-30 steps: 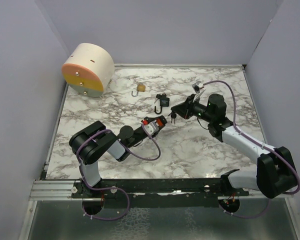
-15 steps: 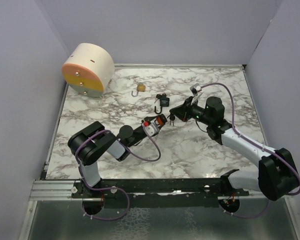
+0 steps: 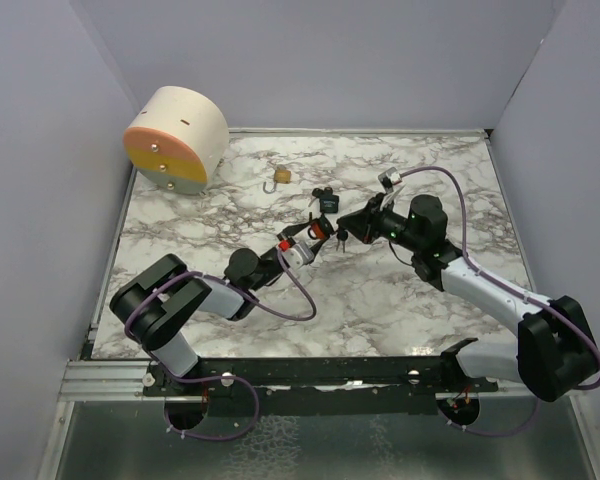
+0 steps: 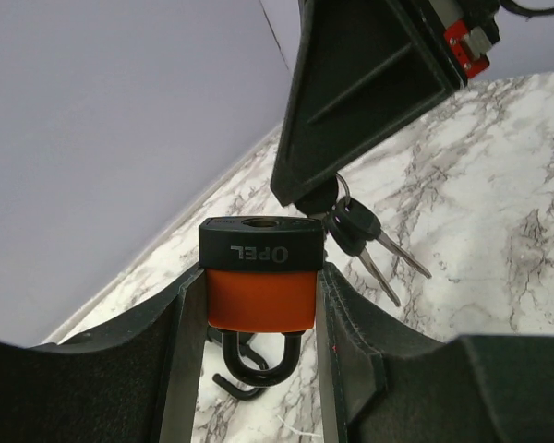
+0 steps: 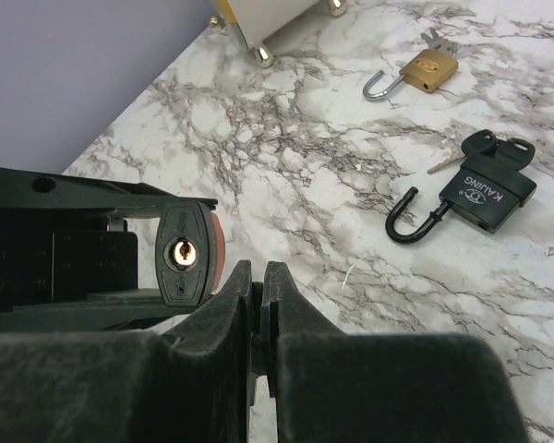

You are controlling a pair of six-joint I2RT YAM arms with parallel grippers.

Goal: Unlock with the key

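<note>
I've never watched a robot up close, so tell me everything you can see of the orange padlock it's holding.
The orange padlock has a plastic-looking orange body, a black cap embossed OPEL with a brass keyhole in its end, and a dark shackle that looks closed. The left gripper clamps it by its sides, keyhole end facing the right gripper, shackle toward the wrist. A bunch of keys hangs from the right gripper just beside the cap; whether they touch is unclear.

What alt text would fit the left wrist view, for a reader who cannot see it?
The left end effector grips an orange padlock with a black top, keyhole end up. Above it, the right end effector holds a bunch of keys that hang beside the lock, over a marble table.
</note>
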